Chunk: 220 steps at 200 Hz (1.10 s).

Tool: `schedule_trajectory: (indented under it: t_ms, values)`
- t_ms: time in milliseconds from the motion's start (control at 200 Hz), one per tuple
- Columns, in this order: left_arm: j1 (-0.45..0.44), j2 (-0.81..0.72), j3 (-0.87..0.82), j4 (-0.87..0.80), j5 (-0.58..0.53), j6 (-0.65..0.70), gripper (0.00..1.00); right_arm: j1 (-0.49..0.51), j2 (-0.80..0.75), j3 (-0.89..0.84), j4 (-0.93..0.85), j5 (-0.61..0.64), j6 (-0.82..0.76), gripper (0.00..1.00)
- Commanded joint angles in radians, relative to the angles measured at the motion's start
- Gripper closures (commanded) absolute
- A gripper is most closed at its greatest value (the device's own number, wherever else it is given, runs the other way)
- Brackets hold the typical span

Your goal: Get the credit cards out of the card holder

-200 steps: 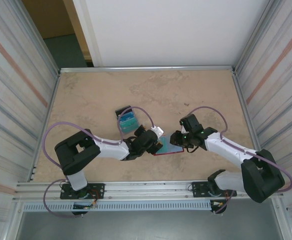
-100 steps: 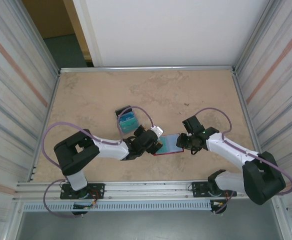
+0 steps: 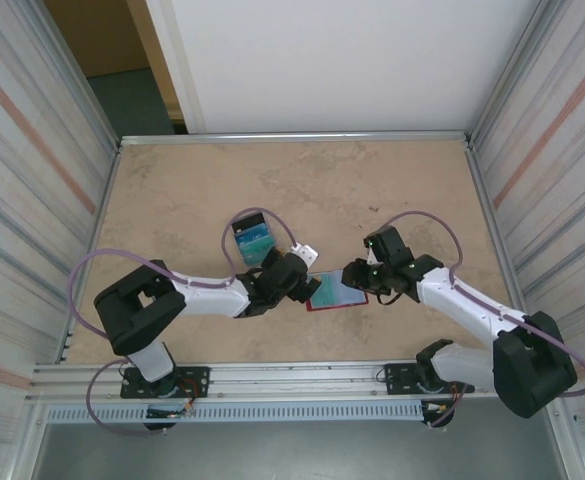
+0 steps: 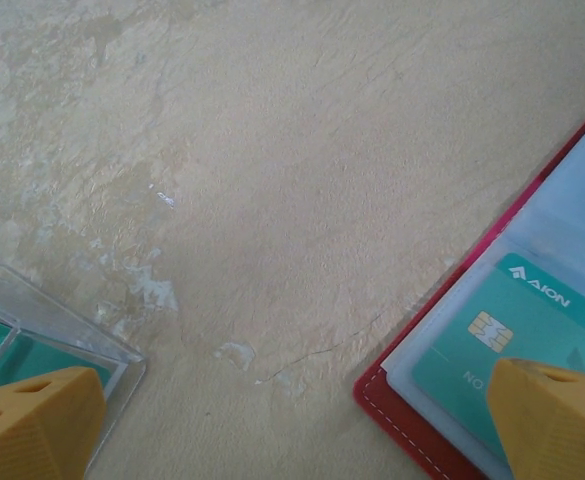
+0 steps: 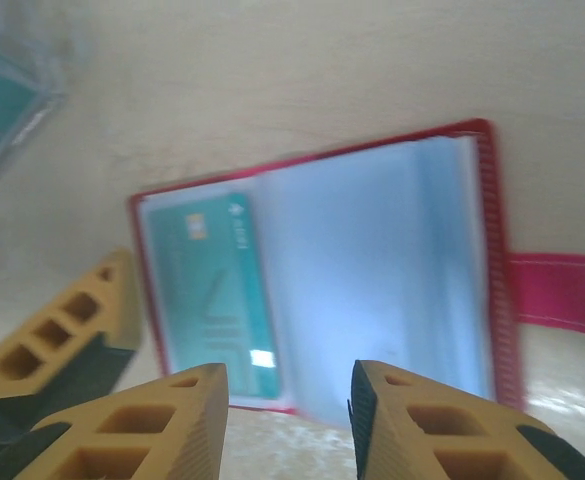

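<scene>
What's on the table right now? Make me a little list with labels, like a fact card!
card holder: lying open on the table, red edge, pale pages
green card: tucked in a sleeve on one page, not taken out yet
red tab: sticking out flat from one edge of the holder
clear case: apart from the holder, teal things inside
left gripper: open wide, one finger at the holder's card corner
right gripper: open, nothing between its fingers, at the holder's edge
</scene>
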Motion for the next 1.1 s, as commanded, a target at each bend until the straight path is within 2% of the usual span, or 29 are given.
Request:
schedule_trajectory:
  t_ms: [0,256,1097]
  values:
    - [0.003,0.004,0.001,-0.021,0.016,-0.020,0.01,0.011,0.049,0.017,0.094,-0.105,0.037,0.65]
    - [0.004,0.031,0.015,-0.052,0.008,-0.009,0.01,0.013,0.196,0.044,0.163,-0.186,0.034,0.75]
    - [0.003,0.047,0.022,-0.103,-0.024,-0.005,0.01,-0.033,0.326,-0.012,0.243,-0.250,0.039,0.82]
